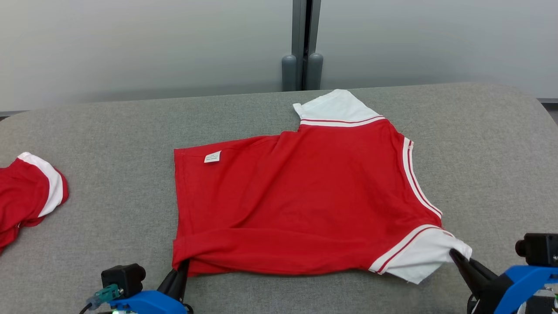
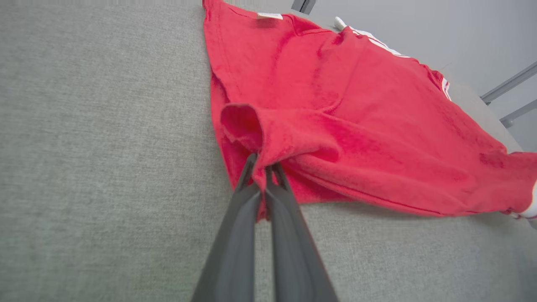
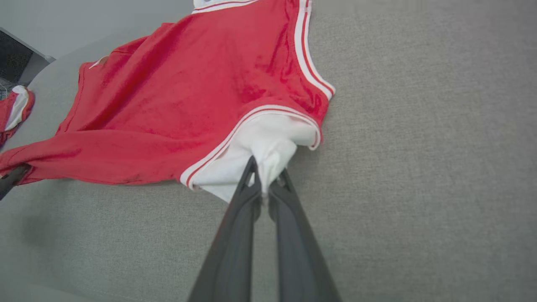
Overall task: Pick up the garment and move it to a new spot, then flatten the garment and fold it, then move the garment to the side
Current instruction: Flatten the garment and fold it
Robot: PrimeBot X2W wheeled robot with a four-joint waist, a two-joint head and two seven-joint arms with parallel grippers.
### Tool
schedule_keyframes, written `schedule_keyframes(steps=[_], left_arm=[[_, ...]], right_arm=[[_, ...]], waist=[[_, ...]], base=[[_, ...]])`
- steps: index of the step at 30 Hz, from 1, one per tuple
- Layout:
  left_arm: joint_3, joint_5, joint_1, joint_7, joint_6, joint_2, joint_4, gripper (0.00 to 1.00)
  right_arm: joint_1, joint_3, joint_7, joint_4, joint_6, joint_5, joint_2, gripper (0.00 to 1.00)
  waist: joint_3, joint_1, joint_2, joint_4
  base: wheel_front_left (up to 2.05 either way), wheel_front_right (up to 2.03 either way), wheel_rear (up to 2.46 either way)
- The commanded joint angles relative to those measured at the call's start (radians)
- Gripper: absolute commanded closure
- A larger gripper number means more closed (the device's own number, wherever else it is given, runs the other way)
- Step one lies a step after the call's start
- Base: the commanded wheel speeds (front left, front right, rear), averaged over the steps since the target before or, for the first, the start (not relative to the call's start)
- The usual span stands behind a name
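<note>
The garment point(image 1: 301, 192) is a red T-shirt with white sleeves and striped trim, spread across the middle of the grey table. My left gripper point(image 1: 183, 264) is shut on its near left hem corner, which bunches up around the fingertips point(image 2: 262, 165). At the near right, my right gripper point(image 1: 453, 253) is shut on the white sleeve point(image 3: 268, 147), pinched between its dark fingers point(image 3: 264, 176). The shirt's near edge hangs slightly lifted between the two grips. A small white label point(image 1: 212, 157) shows near the far left hem.
A second red and white garment point(image 1: 26, 192) lies crumpled at the table's left edge. The grey padded table point(image 1: 109, 131) has bare surface left, right and behind the shirt. A grey post point(image 1: 303, 65) stands behind the table against the pale wall.
</note>
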Motion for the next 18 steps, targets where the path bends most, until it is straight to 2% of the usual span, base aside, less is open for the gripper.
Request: schedule_keyframes(steps=[1, 11, 18], left_arm=[[0.004, -0.005, -0.022, 0.001, -0.003, -0.004, -0.001, 1.00], [0.008, -0.015, -0.125, 0.030, -0.004, -0.026, 0.056, 1.00], [0.005, -0.006, -0.196, 0.027, -0.010, -0.046, 0.106, 1.00]], right_arm=[[-0.032, -0.003, -0.015, 0.014, 0.000, 0.010, -0.001, 1.00], [-0.260, 0.015, -0.048, 0.143, 0.000, -0.023, -0.001, 1.00], [-0.418, -0.013, -0.097, 0.258, 0.000, -0.041, -0.001, 1.00]], waist=[[0.000, 0.0000, 0.0000, 0.001], [0.045, 0.0000, 0.0000, 0.011], [0.106, 0.0000, 0.0000, 0.026]], base=[[0.00, 0.00, 0.00], [0.00, 0.00, 0.00], [0.00, 0.00, 0.00]])
